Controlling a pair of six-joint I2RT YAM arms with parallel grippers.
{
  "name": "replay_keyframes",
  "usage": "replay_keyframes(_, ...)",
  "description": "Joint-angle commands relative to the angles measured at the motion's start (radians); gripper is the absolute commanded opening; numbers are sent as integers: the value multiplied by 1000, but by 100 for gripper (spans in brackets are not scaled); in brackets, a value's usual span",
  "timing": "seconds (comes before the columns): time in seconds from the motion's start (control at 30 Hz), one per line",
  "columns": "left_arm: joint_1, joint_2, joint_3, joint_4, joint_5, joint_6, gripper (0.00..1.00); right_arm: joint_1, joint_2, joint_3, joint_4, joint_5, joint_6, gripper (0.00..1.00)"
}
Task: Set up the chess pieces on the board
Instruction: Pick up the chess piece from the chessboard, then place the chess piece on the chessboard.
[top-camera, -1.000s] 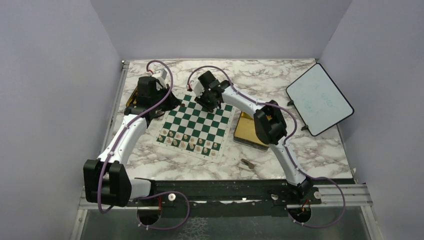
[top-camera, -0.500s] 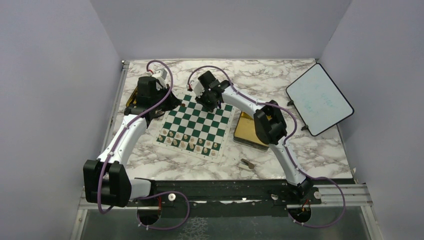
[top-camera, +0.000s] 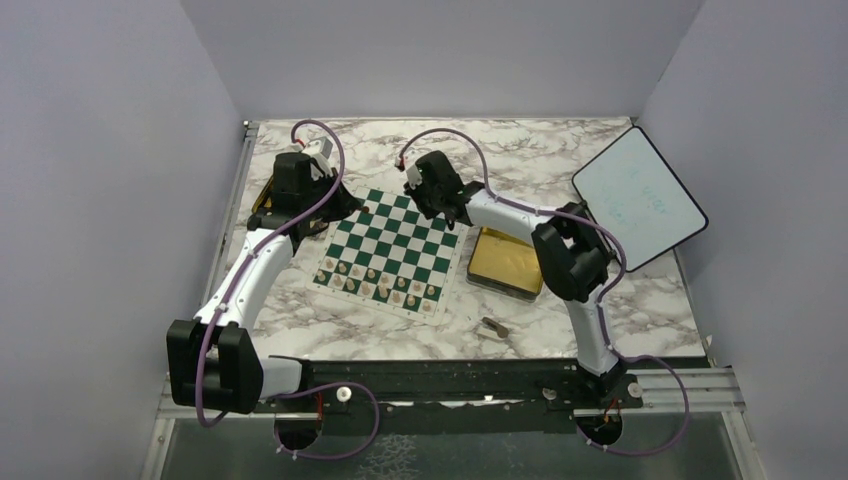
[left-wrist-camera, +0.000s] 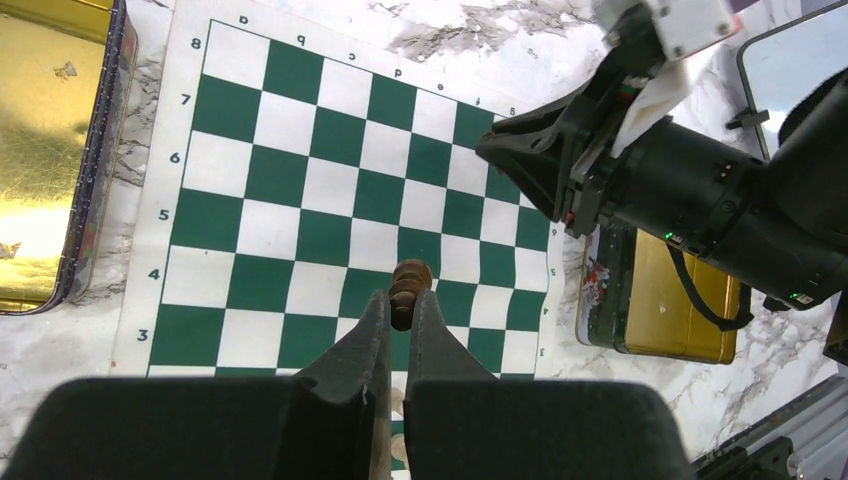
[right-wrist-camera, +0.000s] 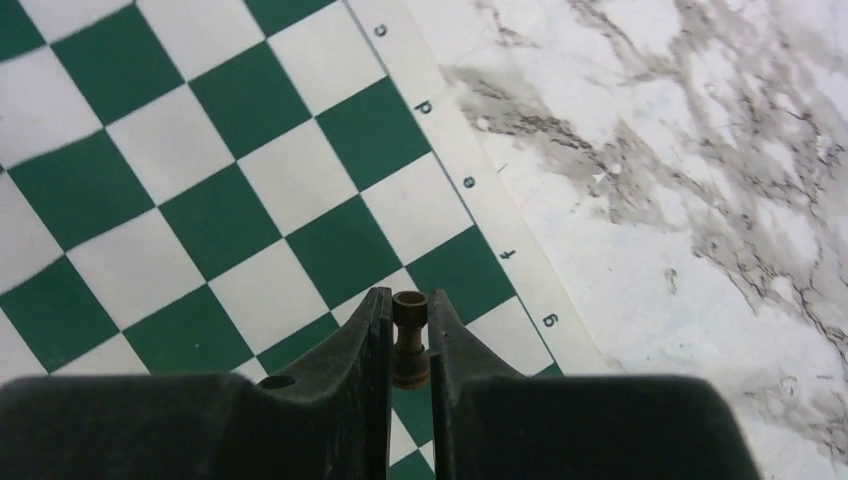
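Your left pincer (left-wrist-camera: 398, 300) is squeezed tight on a round-topped dark piece (left-wrist-camera: 408, 287). The two black fingers (left-wrist-camera: 360, 350) sit almost flat together, and only the top of the piece pokes out past the tips. It hangs over the far left corner of the board (left-wrist-camera: 300, 190).

Your right pincer (right-wrist-camera: 408, 305) is nearly closed on a flat-topped dark piece (right-wrist-camera: 410, 340). Its fingers hug the little piece on both sides. This piece is upright, at the board's edge by the letter f (I cannot tell if its foot touches the square under it).

Your left arm (top-camera: 250, 270) reaches up along the left side of the table, and its wrist bends in over the board's far left corner. Your right arm (top-camera: 580, 290) goes up, folds at the elbow, then stretches left to the board's far right corner. The two pincers are apart, with board between them.

The board is flat, with dark green and white squares and a thin white rim. The dark pieces are smooth brown, with rings like turned wood. Pale pieces (top-camera: 375, 285) stand in the two rows nearest you. The table (right-wrist-camera: 650, 200) looks like white marble with grey veins. A shiny gold tin (top-camera: 505, 262) lies just right of the board, and one brown piece (top-camera: 494, 326) lies on its side nearer you.
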Motion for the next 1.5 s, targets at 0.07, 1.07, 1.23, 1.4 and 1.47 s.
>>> replay_keyframes(0.07,4,-19,1,23,22,-5,0,-23,-86,-163,418,142,187,18)
replay_keyframes(1.07,4,-23,-2,30,40,-9,0,-47,-147,-648,1125,243,314,23)
replay_keyframes(1.23,3,-16,-5,34,34,-9,0,-47,-149,-691,1187,197,312,22)
replay_keyframes(1.4,3,46,28,24,-48,2,0,-47,-201,-685,1132,153,297,22)
replay_keyframes(1.47,1,89,76,13,-77,4,0,-47,-239,-687,1096,141,285,22)
